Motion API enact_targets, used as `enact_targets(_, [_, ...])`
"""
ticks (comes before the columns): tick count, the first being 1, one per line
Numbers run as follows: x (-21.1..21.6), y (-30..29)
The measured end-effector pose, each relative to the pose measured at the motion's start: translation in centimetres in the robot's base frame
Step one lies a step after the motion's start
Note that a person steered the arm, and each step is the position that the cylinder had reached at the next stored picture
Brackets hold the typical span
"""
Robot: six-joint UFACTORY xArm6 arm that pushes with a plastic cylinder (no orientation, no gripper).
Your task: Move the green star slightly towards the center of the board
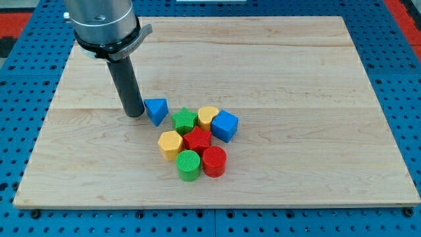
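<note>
On the desk (316,79), the green star (185,121) is seen packed in the cluster, while my tip (135,115), a jawless end effector, is set beside the blue triangle (156,110), which could be shoved into neighbours.

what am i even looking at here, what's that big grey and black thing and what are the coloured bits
The grey and black thing is a robot arm ending in a plain dark rod. It has no pincer, so nothing is held; its tip only slides along the wooden board and pushes blocks. There is one camera view, looking down at the board at a slant. Right of the tip sits a blue triangle, very close or touching. Beyond it huddle a green star, yellow heart, blue cube, red star, yellow hexagon, green cylinder and red cylinder.
</note>
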State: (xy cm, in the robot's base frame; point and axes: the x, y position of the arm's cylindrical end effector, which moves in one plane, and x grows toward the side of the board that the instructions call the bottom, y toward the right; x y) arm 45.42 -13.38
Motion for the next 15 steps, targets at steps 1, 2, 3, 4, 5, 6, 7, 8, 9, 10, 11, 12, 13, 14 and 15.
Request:
enact_targets(1, [0.0, 0.0])
enact_targets(2, [0.1, 0.0])
enact_targets(3, [0.4, 0.0])
enact_targets(4, [0.4, 0.0])
enact_targets(5, [0.6, 0.0])
enact_targets(6, [1.0, -0.2])
enact_targets(7, [0.6, -1.5])
enact_targets(8, [6.0, -5.2])
enact_targets(9, [14.0, -0.4])
enact_targets(10, [15.2, 4.5])
enact_targets(11, [14.3, 5.6])
enact_targets(12, [12.8, 6.5])
enact_targets(13, [12.8, 6.5])
enact_targets(14, [14.7, 9.3])
enact_targets(15, [16.2, 11.6])
